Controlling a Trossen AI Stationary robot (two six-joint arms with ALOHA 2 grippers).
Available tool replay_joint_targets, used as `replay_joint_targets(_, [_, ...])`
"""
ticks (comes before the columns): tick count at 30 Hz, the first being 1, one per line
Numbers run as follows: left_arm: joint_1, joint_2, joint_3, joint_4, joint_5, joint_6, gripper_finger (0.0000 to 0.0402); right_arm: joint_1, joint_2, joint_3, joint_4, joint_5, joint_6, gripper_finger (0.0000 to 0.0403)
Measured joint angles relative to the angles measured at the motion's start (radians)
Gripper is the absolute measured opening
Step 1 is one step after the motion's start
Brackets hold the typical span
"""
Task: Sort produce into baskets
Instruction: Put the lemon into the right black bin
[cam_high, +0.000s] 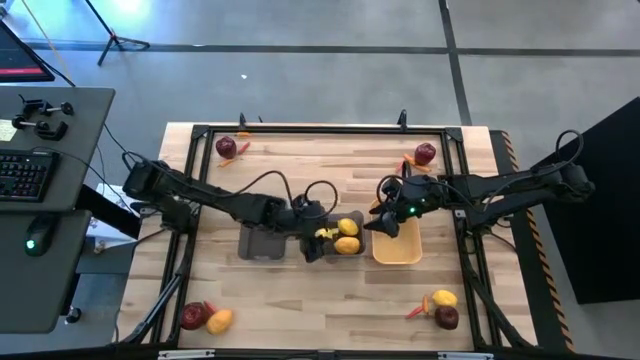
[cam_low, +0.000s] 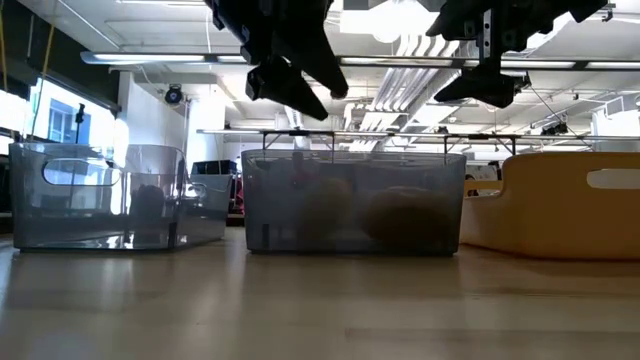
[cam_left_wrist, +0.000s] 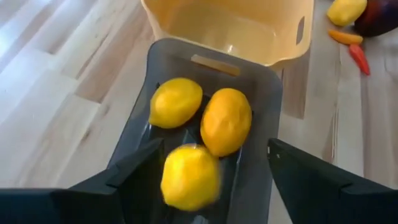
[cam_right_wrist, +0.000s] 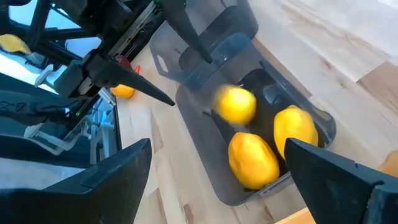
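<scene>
Left claw (cam_high: 318, 236), released, drops a third lemon (cam_left_wrist: 189, 177) into the middle grey basket (cam_high: 352, 258); right claw (cam_high: 386, 222) open, empty. Fruit at the table (cam_high: 300, 300) corners remains unsorted.

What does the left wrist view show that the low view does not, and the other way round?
Only the left wrist view: three lemons clearly, one lemon blurred between the open left gripper fingers, above the middle grey bin; also peppers on the table. Only the low view: the left grey bin and the right gripper. Both: the middle grey bin and the orange-yellow bin.
</scene>
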Motion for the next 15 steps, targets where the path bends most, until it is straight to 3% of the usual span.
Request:
replay_joint_targets(8, [-0.026,-0.103,-0.001,-0.016,0.154,0.117,0.0285,0.008,0.000,0.000,0.012,-0.116,0.149,0.0358])
replay_joint_targets(11, [-0.058,-0.166,-0.001,-0.042,0.146,0.066,0.0285,0.026,0.000,0.000,0.017,-0.198,0.230,0.0358])
replay_joint_targets(15, [-0.095,-0.219,-0.001,-0.096,0.101,0.027,0.0285,0.089,0.000,0.000,0.017,-0.221,0.301,0.0358])
